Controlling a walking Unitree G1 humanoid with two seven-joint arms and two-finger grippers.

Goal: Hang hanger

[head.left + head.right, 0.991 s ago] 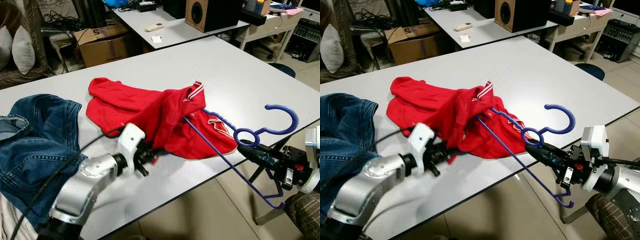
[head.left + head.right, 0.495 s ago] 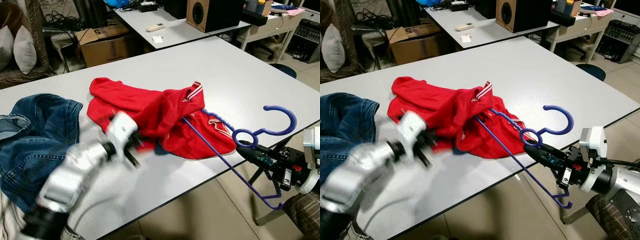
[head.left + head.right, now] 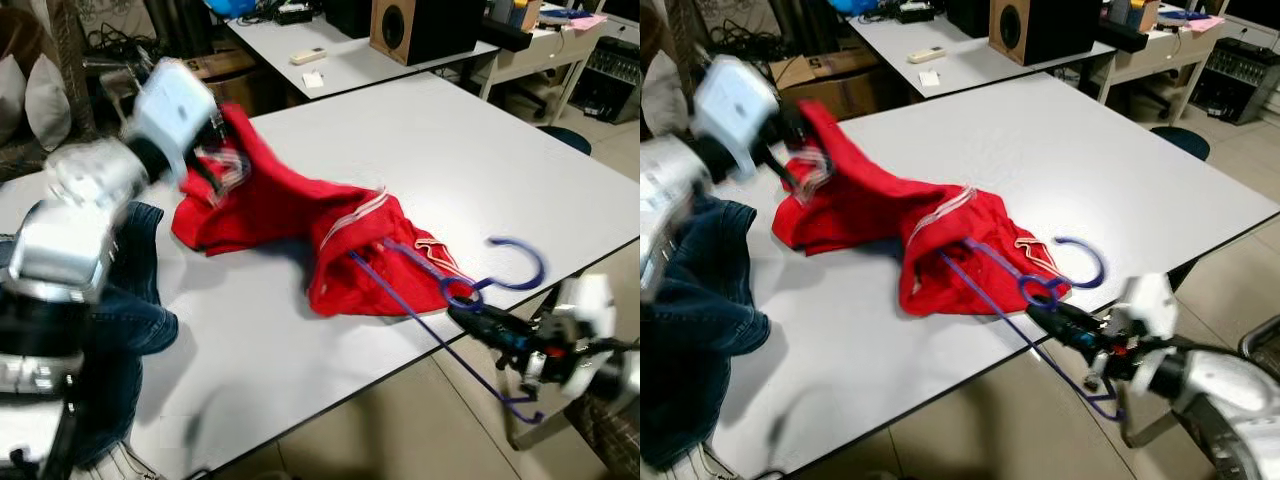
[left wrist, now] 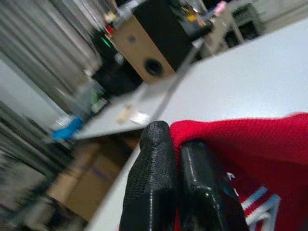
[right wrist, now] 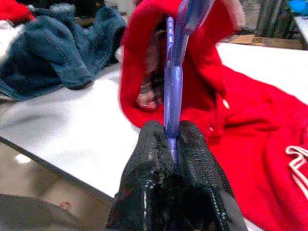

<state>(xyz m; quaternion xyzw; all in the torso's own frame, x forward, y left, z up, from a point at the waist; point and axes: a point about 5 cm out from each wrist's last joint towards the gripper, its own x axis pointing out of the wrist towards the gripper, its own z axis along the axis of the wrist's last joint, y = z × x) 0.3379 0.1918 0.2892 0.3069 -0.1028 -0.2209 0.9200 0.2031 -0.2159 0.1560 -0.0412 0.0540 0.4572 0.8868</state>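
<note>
Left claw [image 4: 175,185]: clamped on a fold of the red shirt [image 3: 290,215], held up above the far left part of the surface [image 3: 480,150]. The raised cloth is pulled taut from this point down to the rest of the shirt, which likely serves to open the garment so that the hanger can go further in.

Right claw [image 5: 171,149]: pressed together on the purple hanger [image 3: 440,295] near the ring under its hook, just off the near right edge of the surface. Gripping there leaves the long arm free to point into the shirt.

Hanger: its hook curls over the near right edge; one arm lies along the surface and disappears under the shirt's striped hem, so it is partly inside the cloth. The other arm hangs below the edge.

Shirt: spread across the middle of the surface, bunched around the hanger at its near end.

Jeans [image 3: 120,340]: heaped at the left edge, partly hanging off, apart from the work.

Step in hand: by my judgement, dressing the hanger; hanging it up is not yet near.
</note>
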